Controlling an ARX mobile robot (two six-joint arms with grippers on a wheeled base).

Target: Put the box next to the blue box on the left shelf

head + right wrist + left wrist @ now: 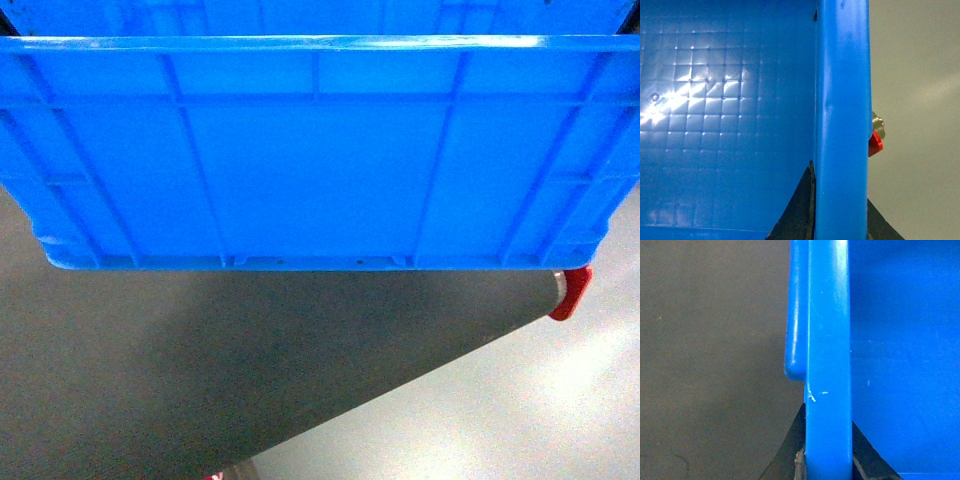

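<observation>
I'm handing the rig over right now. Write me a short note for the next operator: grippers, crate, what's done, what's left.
Left gripper: shut on the blue crate's left rim, one of its fingers on each side.
Right gripper: shut on the right rim likewise.
Crate: held up off the grey floor, filling the head view; inside looks empty.
Done: pickup.
Left: the shelf and the other blue box are not in view; find them and set the crate down beside that box.

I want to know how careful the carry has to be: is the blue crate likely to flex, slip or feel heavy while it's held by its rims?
The box likely stays stiff, given its ribbed walls and thick rim. Its glossy plastic could slide in the left end effector and right end effector. The part of its inside that shows is empty, so it is probably light.
</observation>
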